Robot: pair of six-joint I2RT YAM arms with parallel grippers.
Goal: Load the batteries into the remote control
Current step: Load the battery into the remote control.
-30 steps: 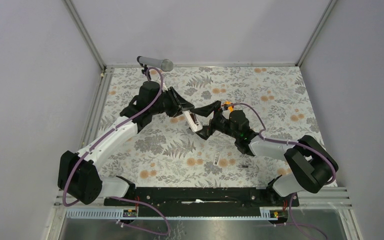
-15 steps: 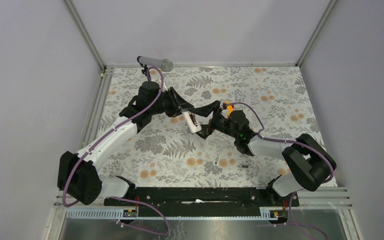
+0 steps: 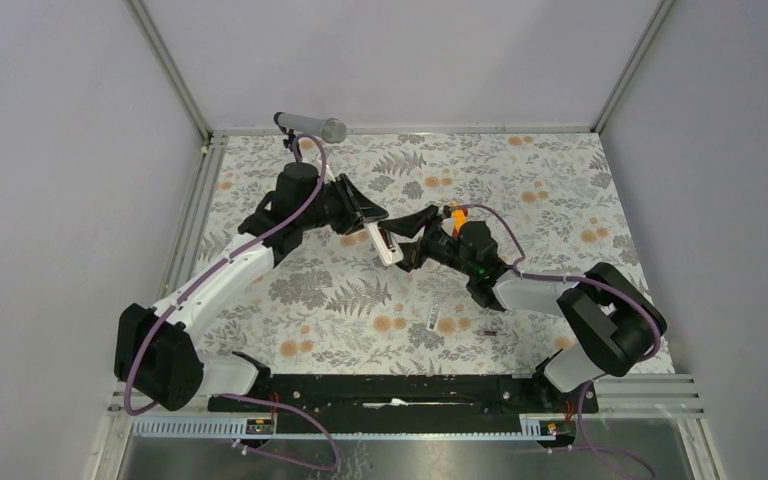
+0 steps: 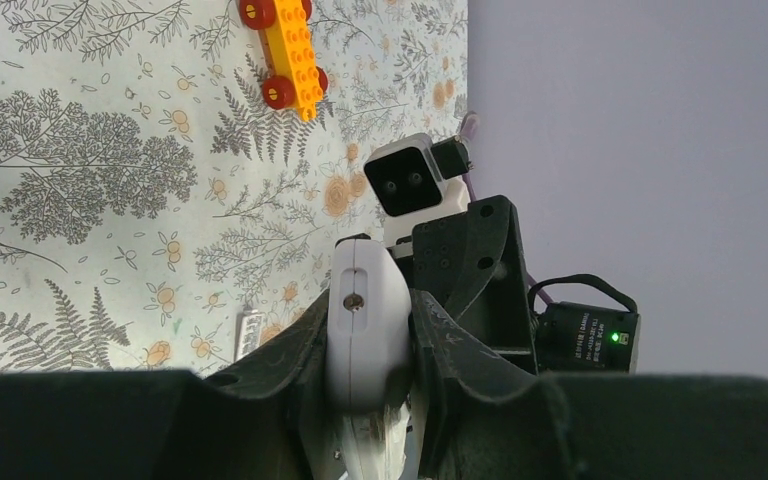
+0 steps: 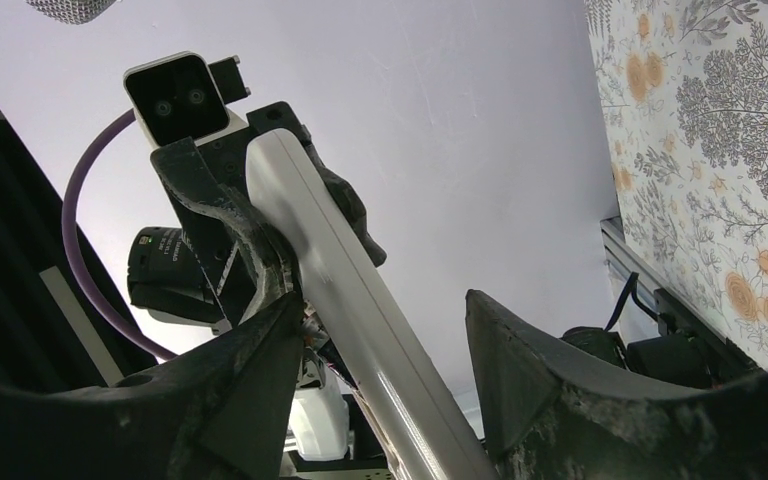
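- My left gripper [image 3: 368,222] is pinched tight on the remote [image 3: 388,246] and holds it tilted above the middle of the table [image 3: 560,180]. My own fingers hide its upper end.
- My right gripper [image 5: 380,310] straddles the remote's free end with its fingers spread, and a gap shows on one side.
- The orange toy car [image 3: 452,210] is mostly hidden behind my right wrist.
- A thin dark bit [image 3: 487,331] lies by my right arm, too small to name.
- My right fingers are narrower than a second ago and closer to the remote.

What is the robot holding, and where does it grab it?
The left tool grips the white remote control near one end, squeezing its sides. The right tool sits around the other end with a gap, not gripping yet.
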